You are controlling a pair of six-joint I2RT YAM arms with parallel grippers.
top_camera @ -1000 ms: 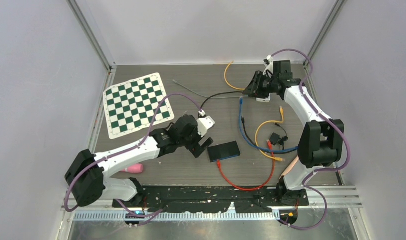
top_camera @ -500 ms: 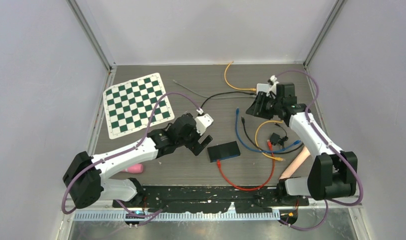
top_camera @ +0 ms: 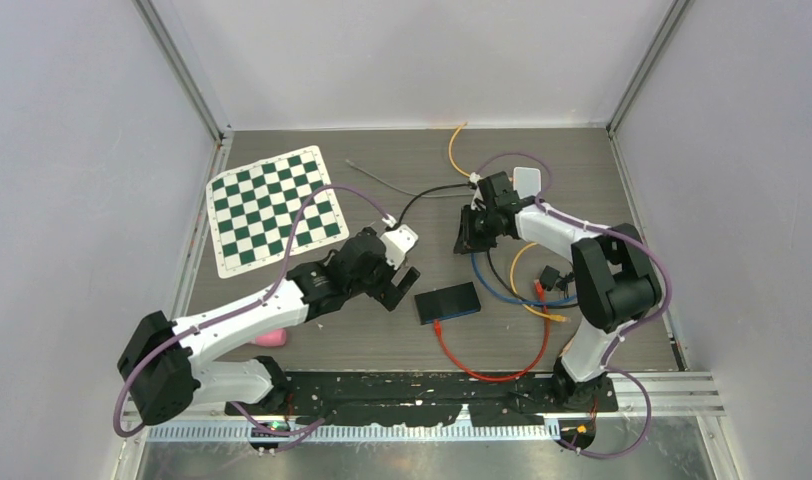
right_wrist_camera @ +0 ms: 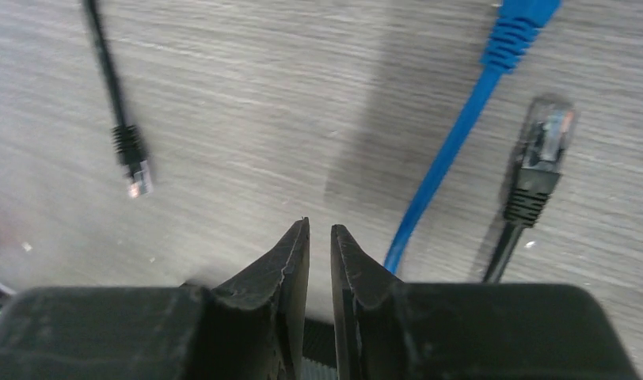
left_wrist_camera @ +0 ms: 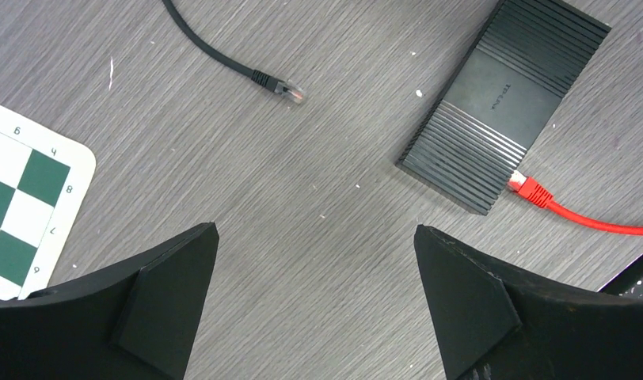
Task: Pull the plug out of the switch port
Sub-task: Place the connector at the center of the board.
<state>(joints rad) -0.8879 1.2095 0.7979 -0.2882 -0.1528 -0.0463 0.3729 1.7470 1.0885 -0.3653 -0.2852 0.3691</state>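
We see a grey wood-grain table (top_camera: 382, 170) boxed in by pale walls with metal posts at the far corners. The black switch (top_camera: 448, 301) lies flat near its middle. A chessboard mat (top_camera: 272, 210) lies well to the left of the switch and farther back. Loose blue (top_camera: 492, 275), black and yellow cables lie behind and to the right of it.

From above, the switch's long axis runs roughly left to right, with its right end turned a little toward the back wall. The red plug (top_camera: 437, 323) sits in the switch's near long face, close to its left end. The plug points into the switch. Its red cable (top_camera: 482, 372) trails toward the arm bases, then loops round to the right.

The left gripper (top_camera: 402, 290) is just left of the switch, its jaws spread wide and holding nothing. In its wrist view, only bare table lies between its fingers (left_wrist_camera: 172, 297), with the switch and plug ahead and off to one side. The right gripper (top_camera: 469, 240) is behind the switch, apart from it, beside the blue cable. Its fingers (right_wrist_camera: 291, 253) are nearly closed, with only a slit between them and nothing in it.
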